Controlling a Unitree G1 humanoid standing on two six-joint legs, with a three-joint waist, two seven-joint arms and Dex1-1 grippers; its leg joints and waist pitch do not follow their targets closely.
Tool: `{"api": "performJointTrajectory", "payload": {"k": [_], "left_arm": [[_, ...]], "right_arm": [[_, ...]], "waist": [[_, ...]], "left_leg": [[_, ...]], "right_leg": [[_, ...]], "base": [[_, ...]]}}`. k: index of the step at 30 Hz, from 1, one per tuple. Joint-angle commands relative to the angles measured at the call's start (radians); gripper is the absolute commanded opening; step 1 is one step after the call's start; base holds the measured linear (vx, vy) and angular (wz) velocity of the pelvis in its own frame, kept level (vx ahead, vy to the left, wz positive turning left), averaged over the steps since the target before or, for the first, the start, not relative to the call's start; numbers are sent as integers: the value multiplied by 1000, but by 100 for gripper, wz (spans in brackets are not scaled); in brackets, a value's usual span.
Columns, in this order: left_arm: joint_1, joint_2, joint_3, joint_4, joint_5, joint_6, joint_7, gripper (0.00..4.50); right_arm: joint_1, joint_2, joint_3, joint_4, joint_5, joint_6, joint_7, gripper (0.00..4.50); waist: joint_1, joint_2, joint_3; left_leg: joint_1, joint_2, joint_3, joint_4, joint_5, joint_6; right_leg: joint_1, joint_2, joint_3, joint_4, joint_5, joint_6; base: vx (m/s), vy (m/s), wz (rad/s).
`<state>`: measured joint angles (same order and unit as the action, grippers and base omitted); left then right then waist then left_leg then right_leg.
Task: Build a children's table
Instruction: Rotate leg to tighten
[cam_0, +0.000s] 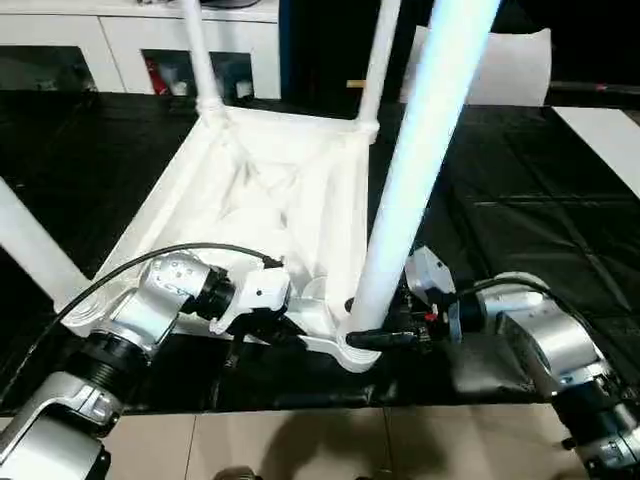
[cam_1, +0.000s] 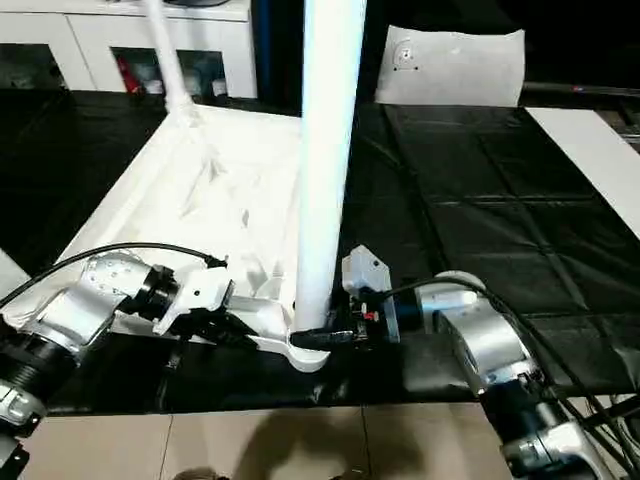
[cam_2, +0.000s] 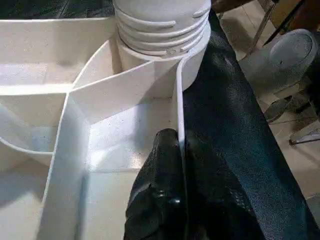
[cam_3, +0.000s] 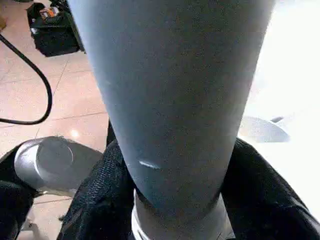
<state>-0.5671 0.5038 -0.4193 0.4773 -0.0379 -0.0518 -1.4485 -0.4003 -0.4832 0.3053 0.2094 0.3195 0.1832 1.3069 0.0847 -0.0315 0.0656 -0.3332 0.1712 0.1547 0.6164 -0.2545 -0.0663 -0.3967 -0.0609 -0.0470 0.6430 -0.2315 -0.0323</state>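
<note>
The white table top lies upside down on the black mat, ribs showing. Slim legs stand in the far-left and far-right sockets, and another leg slants at the near left. A thick leg stands in the near-right socket; its threaded base shows above that socket. My right gripper is shut on this leg just above the socket, black fingers on either side. My left gripper is shut on the top's near rim, beside that socket.
The black mat ends near my arms, with tiled floor in front. A white cabinet with glass doors stands at the back left. A white bag and a white panel lie at the back right.
</note>
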Motion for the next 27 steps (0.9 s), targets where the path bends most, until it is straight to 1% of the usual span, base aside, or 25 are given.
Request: {"api": "performJointTrajectory", "payload": {"k": [1, 2, 3, 5, 6, 8, 9, 10, 11, 12, 13, 14, 15, 16, 18, 19, 20, 21, 22, 23, 25, 26, 27], "left_arm": [[-13, -17, -23, 4, 9, -11, -21, 0], [-13, -21, -18, 7, 6, 0, -12, 0], [-13, -23, -14, 9, 4, 8, -5, 0], [-13, -34, -2, 12, 5, 22, 25, 0], [-13, -36, 0, 12, 5, 24, 30, 0], [-19, -61, 19, 21, 17, 49, 102, 0], [-19, -61, 19, 21, 17, 49, 102, 0], [-19, -63, 21, 22, 17, 54, 109, 0], [-20, -67, 24, 22, 18, 60, 118, 0], [-23, -82, 34, 22, 19, 83, 153, 0], [-29, -106, 47, 26, 23, 122, 208, 0], [-36, -132, 61, 33, 23, 151, 259, 0], [-40, -144, 68, 36, 22, 163, 281, 0], [-48, -176, 85, 42, 18, 198, 333, 0], [-63, -227, 107, 53, 25, 223, 419, 0], [-71, -259, 121, 56, 28, 243, 475, 0], [-75, -279, 130, 56, 31, 256, 511, 0], [-79, -301, 140, 54, 30, 277, 547, 0], [-81, -319, 146, 49, 31, 292, 574, 0], [-81, -319, 146, 49, 31, 292, 574, 0], [-83, -346, 155, 36, 37, 311, 617, 0], [-83, -346, 155, 36, 37, 311, 617, 0], [-84, -361, 155, 27, 46, 311, 638, 0]], "right_arm": [[-5, 0, 16, 10, 5, 9, 36, 198], [-3, 4, 15, 9, 9, 17, 37, 198], [-2, 7, 15, 8, 11, 23, 36, 198], [11, 17, 11, -9, 21, 45, 23, 198], [13, 18, 10, -12, 22, 47, 21, 198], [33, 51, -13, -30, 27, 71, -56, 198], [33, 51, -13, -30, 27, 71, -56, 198], [35, 55, -16, -32, 27, 74, -66, 198], [38, 60, -20, -35, 28, 78, -79, 198], [42, 80, -27, -34, 9, 79, -136, 198], [46, 111, -36, -33, -15, 86, -217, 198], [47, 143, -45, -30, -37, 92, -292, 198], [47, 157, -48, -29, -45, 98, -323, 198], [45, 196, -59, -29, -58, 122, -396, 197], [35, 270, -81, -24, -72, 168, -515, 197], [21, 320, -91, -10, -84, 186, -589, 196], [12, 352, -96, -1, -91, 197, -637, 196], [-4, 387, -101, 16, -95, 209, -685, 196], [-19, 419, -108, 33, -99, 222, -733, 196], [-19, 419, -108, 33, -99, 222, -733, 196], [-42, 471, -128, 65, -111, 251, -821, 196], [-42, 471, -128, 65, -111, 251, -821, 196], [-53, 504, -148, 87, -113, 263, -871, 196]], "waist": [[-10, -8, -56], [-10, -5, -51], [-10, -7, -52], [-10, -6, -50], [-10, -4, -48], [-10, -3, -43], [-11, -6, -41], [-11, -7, -41], [-14, -6, -40], [-15, -5, -36], [-21, -3, -34], [-22, -4, -32], [-29, -7, -30], [-34, -8, -29], [-39, -9, -29], [-48, -7, -33], [-50, -7, -34], [-56, -5, -35], [-58, -5, -34], [-60, -4, -36], [-61, -4, -39], [-62, -3, -41], [-61, -7, -43]], "left_leg": [[-8, 58, -5, -70, 83, 126], [-8, 58, -5, -71, 77, 123], [-8, 58, -4, -71, 70, 118], [-9, 58, -5, -73, 66, 113], [-8, 58, -4, -73, 62, 112], [-8, 60, -4, -76, 38, 101], [-8, 59, -5, -79, 18, 89], [-9, 57, -6, -80, 10, 83], [-9, 58, -6, -82, -11, 71], [-9, 58, -6, -84, -22, 67], [-8, 59, -5, -87, -50, 44], [-9, 57, -7, -88, -60, 36], [-9, 52, -7, -91, -84, 24], [-10, 50, -7, -91, -91, 15], [-12, 47, -9, -94, -98, 11], [-12, 47, -9, -98, -89, 8], [-12, 46, -9, -99, -83, 10], [-17, 45, -9, -99, -71, 14], [-18, 45, -8, -99, -69, 15], [-19, 44, -7, -97, -56, 20], [-19, 43, -4, -95, -10, 38], [-20, 43, -4, -96, 0, 41], [-18, 42, -2, -95, 16, 50]], "right_leg": [[59, -87, 56, -61, 58, -275], [57, -86, 56, -62, 51, -274], [58, -86, 56, -63, 45, -273], [58, -85, 57, -63, 43, -271], [56, -85, 57, -64, 42, -271], [53, -87, 59, -70, 13, -265], [56, -87, 59, -73, -19, -258], [57, -86, 59, -76, -39, -252], [57, -87, 59, -81, -81, -240], [54, -87, 60, -84, -101, -235], [51, -86, 61, -90, -151, -222], [51, -86, 60, -93, -174, -216], [50, -84, 60, -101, -240, -195], [50, -84, 60, -105, -298, -174], [48, -82, 60, -113, -347, -150], [48, -81, 58, -116, -351, -135], [47, -81, 58, -117, -339, -137], [48, -78, 58, -114, -308, -144], [47, -78, 58, -115, -300, -148], [47, -79, 59, -113, -269, -157], [51, -76, 59, -106, -162, -177], [52, -75, 59, -102, -134, -186], [54, -74, 58, -101, -89, -192]], "base": [[0, 0, 0], [0, 0, 0], [0, 0, 0], [0, 0, 0], [0, 0, 0], [0, 0, 0], [0, 0, 0], [0, 0, 0], [0, 0, 0], [0, 0, 0], [0, 0, 0], [0, 0, 0], [0, 0, 0], [0, 0, 0], [0, 0, 0], [0, 0, 0], [0, 0, 0], [0, 0, 0], [0, 0, 0], [0, 0, 0], [0, 0, 0], [0, 0, 0], [0, 0, 0]]}}
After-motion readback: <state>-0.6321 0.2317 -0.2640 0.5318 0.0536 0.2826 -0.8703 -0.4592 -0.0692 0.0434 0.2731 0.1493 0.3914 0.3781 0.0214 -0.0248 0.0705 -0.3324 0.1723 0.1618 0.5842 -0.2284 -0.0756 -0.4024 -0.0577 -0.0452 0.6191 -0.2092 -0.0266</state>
